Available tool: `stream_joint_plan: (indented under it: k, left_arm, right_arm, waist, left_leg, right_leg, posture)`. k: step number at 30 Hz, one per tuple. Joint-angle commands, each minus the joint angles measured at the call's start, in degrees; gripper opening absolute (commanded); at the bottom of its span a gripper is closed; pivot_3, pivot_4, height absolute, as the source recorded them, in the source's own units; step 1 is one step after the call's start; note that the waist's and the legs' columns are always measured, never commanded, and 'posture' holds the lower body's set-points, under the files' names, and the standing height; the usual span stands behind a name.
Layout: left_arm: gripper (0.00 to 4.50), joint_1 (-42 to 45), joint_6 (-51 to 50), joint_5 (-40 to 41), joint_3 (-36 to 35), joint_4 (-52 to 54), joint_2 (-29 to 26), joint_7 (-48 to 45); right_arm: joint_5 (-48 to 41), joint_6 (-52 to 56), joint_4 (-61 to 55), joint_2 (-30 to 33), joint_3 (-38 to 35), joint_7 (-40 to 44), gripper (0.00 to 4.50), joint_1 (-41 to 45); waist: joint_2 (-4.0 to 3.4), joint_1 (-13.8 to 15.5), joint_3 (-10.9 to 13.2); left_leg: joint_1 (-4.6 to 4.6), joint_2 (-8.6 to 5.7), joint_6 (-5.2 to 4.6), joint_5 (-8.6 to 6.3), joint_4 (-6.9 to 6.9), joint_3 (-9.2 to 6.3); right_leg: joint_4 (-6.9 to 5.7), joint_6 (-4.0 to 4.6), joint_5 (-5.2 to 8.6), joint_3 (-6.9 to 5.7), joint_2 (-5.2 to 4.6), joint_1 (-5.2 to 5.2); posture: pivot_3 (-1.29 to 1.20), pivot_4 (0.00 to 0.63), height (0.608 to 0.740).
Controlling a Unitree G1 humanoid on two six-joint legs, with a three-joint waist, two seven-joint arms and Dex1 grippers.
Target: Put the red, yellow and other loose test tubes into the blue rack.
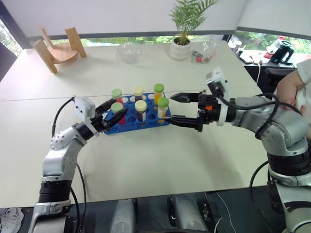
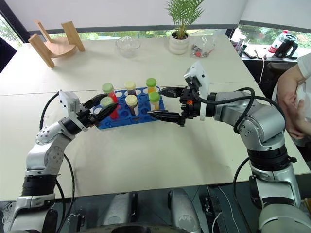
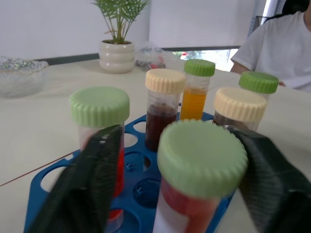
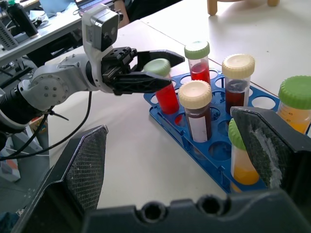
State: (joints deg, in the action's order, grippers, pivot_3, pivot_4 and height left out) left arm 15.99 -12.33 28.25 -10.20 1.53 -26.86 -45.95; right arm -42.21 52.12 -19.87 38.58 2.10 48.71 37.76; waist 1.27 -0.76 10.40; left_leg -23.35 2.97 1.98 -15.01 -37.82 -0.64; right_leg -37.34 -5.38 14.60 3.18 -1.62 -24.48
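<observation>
We see six capped tubes standing in the blue rack (image 1: 146,118) on the white worktop (image 1: 160,160), and no tube lying loose on it. Our left gripper (image 1: 111,116) sits at the rack's near-left corner with its fingers spread to either side of a red tube with a green cap (image 4: 163,88), and in the left wrist view there is a gap between the left finger and that cap, but none shows at the right finger. The tube stands in its hole, though we cannot tell how deep it is seated.

The main risk, as we judge it, lies in pulling this gripper away. If a finger clips the green cap, it could tilt the tube or drag it out of the rack. The second red tube (image 3: 103,145) stands just beside the far finger and could be knocked as well. A snag might also shift the whole rack.

Our right gripper (image 1: 184,109) hangs at the rack's right end, fingers wide apart and holding nothing, with a yellow tube (image 1: 163,108) just beside them. Any swing there could topple it.
</observation>
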Motion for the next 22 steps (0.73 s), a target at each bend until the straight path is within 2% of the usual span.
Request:
stream_joint_plan:
  k: [1,7,11,14,17,22]
  left_arm:
    - [4.16,1.25,-4.43,2.65,-2.66,3.95,-3.89,-0.13]
    - [4.16,-4.94,-17.77,8.84,-8.40,10.66,-18.74,-6.50]
    - [4.16,-13.74,-24.32,12.06,-14.46,11.77,-26.57,-11.69]
    - [4.16,-20.10,-26.98,11.70,-15.63,10.96,-28.22,-13.24]
    - [4.16,-24.15,-25.60,9.46,-15.42,10.19,-28.60,-14.38]
    - [4.16,-22.94,-23.83,7.84,-15.40,5.83,-27.98,-14.27]
  right_arm:
    - [0.01,-0.95,-0.80,0.38,-0.57,0.87,4.50,0.64]
    - [-3.03,1.98,-5.11,5.30,-3.32,3.84,4.50,-5.05]
    - [-3.55,1.98,-8.88,10.86,-5.08,6.50,4.50,-16.05]
    - [-1.43,-0.85,-7.68,10.96,-4.93,6.42,4.50,-23.06]
    - [-0.03,-2.72,-5.96,9.65,-4.37,5.71,4.50,-25.51]
    - [2.31,-5.13,-3.77,8.45,-2.83,5.86,4.50,-26.37]
  waist:
    - [0.00,-0.03,0.00]
    - [-0.02,-0.20,0.03]
    - [-0.02,-0.05,0.03]
    - [-0.02,-0.02,0.03]
    - [0.00,-0.43,0.05]
    - [0.02,-0.17,0.06]
  left_leg:
    - [0.00,0.00,0.00,0.00,0.00,0.00]
    - [0.00,0.01,0.00,0.00,0.16,0.02]
    - [0.04,0.01,0.00,0.00,0.55,0.07]
    - [0.07,0.01,0.00,0.00,0.61,0.07]
    - [0.11,0.01,0.01,0.00,0.60,0.16]
    - [0.20,0.02,0.06,0.03,0.59,0.14]
  right_leg:
    - [0.01,0.00,0.00,0.00,0.00,0.00]
    - [0.10,0.01,0.02,0.00,-0.02,-0.04]
    - [0.28,0.06,0.06,0.01,-0.07,-0.11]
    - [0.26,0.27,0.22,-0.02,-0.06,-0.13]
    - [0.27,0.38,0.27,0.07,-0.07,-0.14]
    - [0.25,0.50,0.25,0.06,-0.06,-0.11]
  posture:
    - [0.00,0.150,0.740]
    - [0.00,0.150,0.740]
    - [0.00,0.150,0.740]
    - [0.00,0.150,0.740]
    - [0.00,0.150,0.740]
    - [0.00,0.150,0.740]
